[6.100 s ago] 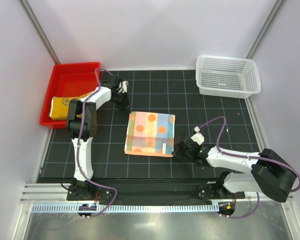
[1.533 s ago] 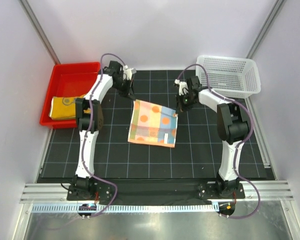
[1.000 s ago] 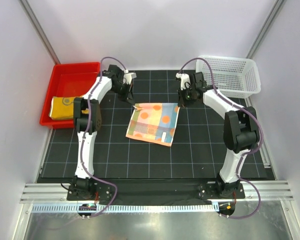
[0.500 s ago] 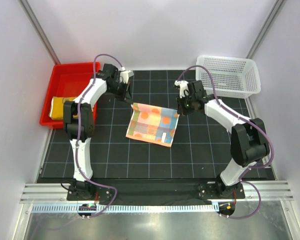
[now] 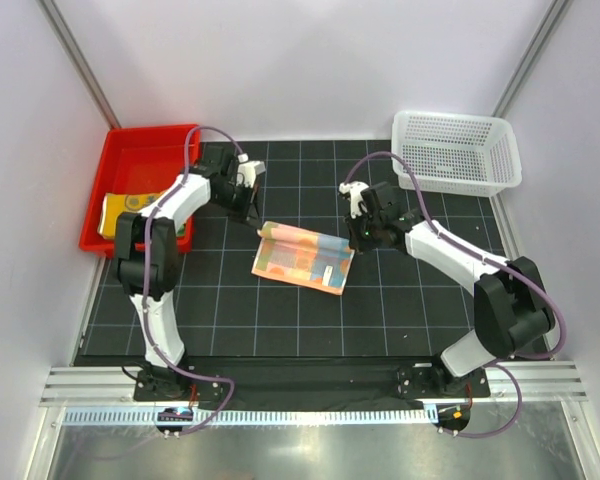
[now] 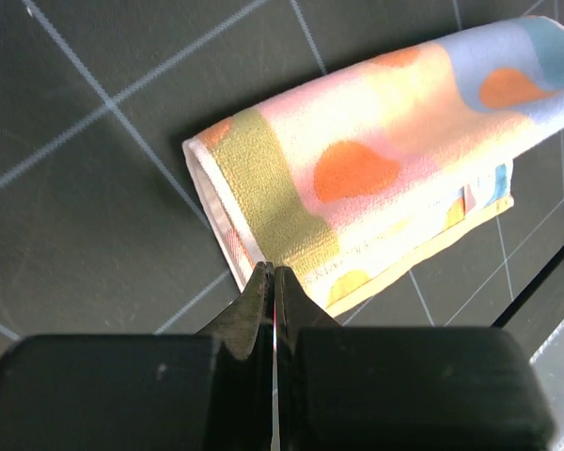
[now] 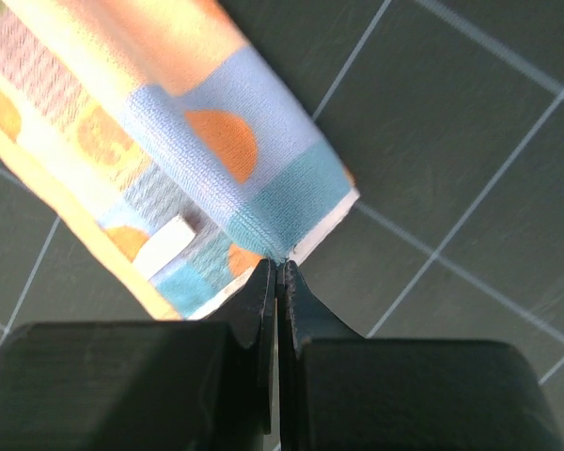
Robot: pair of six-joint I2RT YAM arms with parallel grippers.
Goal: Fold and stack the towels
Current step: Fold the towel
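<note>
The orange polka-dot towel (image 5: pixel 302 258) lies on the black grid mat, its far edge lifted and curled toward the near edge. My left gripper (image 5: pixel 259 226) is shut on its far left corner (image 6: pixel 263 254). My right gripper (image 5: pixel 352 240) is shut on its far right corner (image 7: pixel 287 246). Both hold the far edge just above the rest of the towel. The yellow-orange towel (image 5: pixel 128 213) lies folded in the red tray (image 5: pixel 140 155). The green towel is not in view.
A white mesh basket (image 5: pixel 455 150) stands at the back right. The red tray sits at the back left, close to my left arm. White walls close in the mat on three sides.
Both grippers have lifted the towel's far edge and are moving it toward the near side. The towel went from spread and lifted to rolled over onto itself.
</note>
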